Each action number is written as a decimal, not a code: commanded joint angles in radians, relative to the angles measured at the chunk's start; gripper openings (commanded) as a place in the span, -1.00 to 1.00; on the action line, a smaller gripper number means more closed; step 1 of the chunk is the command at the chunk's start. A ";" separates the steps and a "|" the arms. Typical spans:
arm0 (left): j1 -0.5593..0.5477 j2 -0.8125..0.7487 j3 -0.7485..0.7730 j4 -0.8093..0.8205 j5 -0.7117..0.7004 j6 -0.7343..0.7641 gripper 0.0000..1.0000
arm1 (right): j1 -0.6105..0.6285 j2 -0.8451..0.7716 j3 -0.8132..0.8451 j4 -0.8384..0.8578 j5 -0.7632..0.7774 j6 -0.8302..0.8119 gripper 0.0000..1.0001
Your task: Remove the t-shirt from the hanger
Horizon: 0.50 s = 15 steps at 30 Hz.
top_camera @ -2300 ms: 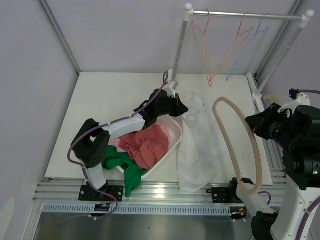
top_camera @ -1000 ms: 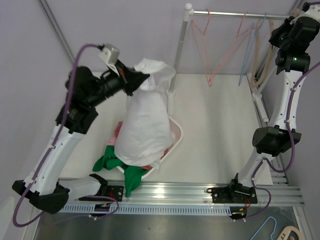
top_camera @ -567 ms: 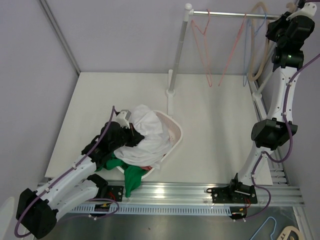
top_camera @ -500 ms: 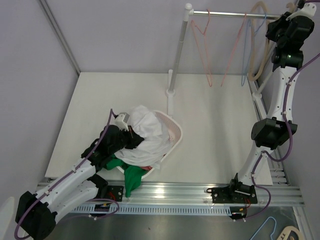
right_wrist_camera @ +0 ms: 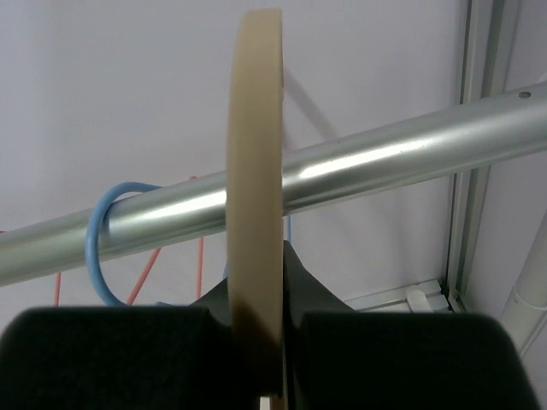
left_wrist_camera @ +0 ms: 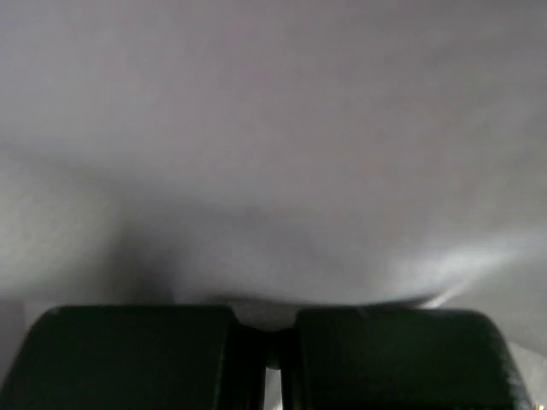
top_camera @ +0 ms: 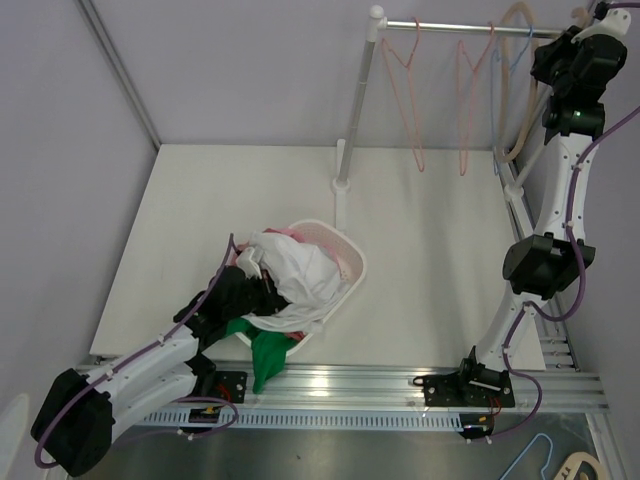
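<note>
The white t-shirt (top_camera: 298,272) lies bunched in the white basket (top_camera: 352,259) on top of pink and green clothes. My left gripper (top_camera: 262,292) is low at the basket's near left and shut on the white t-shirt, whose cloth (left_wrist_camera: 273,171) fills the left wrist view. The beige hanger (top_camera: 519,90) hangs bare over the metal rail (top_camera: 450,29) at its right end. My right gripper (top_camera: 562,50) is up at the rail and shut on the beige hanger (right_wrist_camera: 255,213), which crosses the rail (right_wrist_camera: 359,166) in the right wrist view.
Two pink hangers (top_camera: 410,70) and a blue hanger (top_camera: 497,80) hang on the rail. The rack's post (top_camera: 358,100) stands behind the basket. A green garment (top_camera: 264,355) hangs over the basket's near edge. Aluminium rails (top_camera: 340,385) run along the near table edge.
My left gripper has brought the t-shirt down from high above into the basket. My right gripper has carried the beige hanger up onto the rail, and the hangers have swung.
</note>
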 commanded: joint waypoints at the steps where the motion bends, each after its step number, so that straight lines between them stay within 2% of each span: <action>1: -0.006 0.017 0.031 -0.069 -0.008 0.022 -0.99 | 0.012 0.024 -0.064 0.026 -0.027 0.012 -1.00; 15: -0.007 -0.155 0.128 -0.202 -0.062 0.062 -0.94 | -0.003 -0.017 -0.128 -0.118 -0.048 0.035 -1.00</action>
